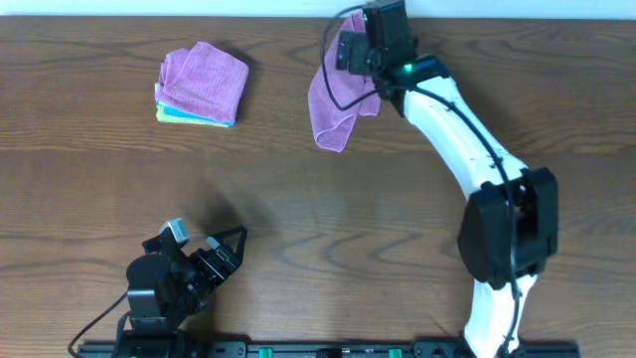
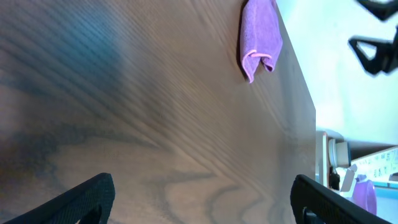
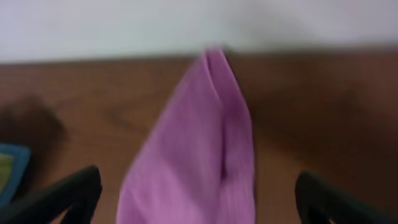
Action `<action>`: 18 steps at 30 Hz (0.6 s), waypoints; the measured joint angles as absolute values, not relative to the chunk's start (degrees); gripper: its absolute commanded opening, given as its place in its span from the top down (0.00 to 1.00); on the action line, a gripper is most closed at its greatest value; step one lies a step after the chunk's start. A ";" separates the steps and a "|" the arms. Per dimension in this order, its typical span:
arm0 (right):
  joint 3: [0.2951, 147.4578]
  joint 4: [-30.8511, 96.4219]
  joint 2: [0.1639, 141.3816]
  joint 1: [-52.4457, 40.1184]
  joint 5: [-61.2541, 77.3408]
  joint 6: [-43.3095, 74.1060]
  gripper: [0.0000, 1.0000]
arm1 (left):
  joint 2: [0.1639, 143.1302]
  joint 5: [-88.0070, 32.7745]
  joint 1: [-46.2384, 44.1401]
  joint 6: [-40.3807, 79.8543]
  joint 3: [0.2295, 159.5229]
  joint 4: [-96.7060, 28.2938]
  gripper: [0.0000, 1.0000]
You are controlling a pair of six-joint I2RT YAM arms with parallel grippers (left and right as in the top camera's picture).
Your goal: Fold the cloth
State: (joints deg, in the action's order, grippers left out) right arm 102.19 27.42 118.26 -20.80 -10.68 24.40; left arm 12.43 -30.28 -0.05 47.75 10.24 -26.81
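Observation:
A crumpled purple cloth lies in a long bunched strip near the table's far edge. It also shows in the left wrist view and, blurred, in the right wrist view. My right gripper is over the cloth's far end. Its fingers are spread wide on either side of the cloth, open and not closed on it. My left gripper hovers near the front left of the table, open and empty, far from the cloth.
A stack of folded cloths, pink on top with blue and yellow-green below, sits at the far left; its corner shows in the right wrist view. The table's far edge meets a white wall just behind the cloth.

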 measured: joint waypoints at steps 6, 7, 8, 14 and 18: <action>102.28 37.39 116.49 -16.71 -8.88 36.53 0.03 | 12.67 -29.74 -0.05 47.57 13.67 -30.55 0.04; 102.28 37.43 116.71 -15.97 -8.19 37.41 0.03 | 13.04 -29.54 -0.05 47.44 14.66 -31.68 0.04; 102.28 37.47 116.86 -15.25 -7.25 38.35 0.03 | 13.54 -29.41 -0.05 47.20 15.59 -32.80 0.04; 102.28 37.47 120.18 -12.64 -1.45 42.13 0.06 | 21.37 -27.29 -0.05 44.93 23.16 -38.50 0.04; 102.28 37.06 124.16 -12.67 3.31 44.05 0.11 | 30.65 -25.21 -0.05 43.40 30.52 -42.87 0.04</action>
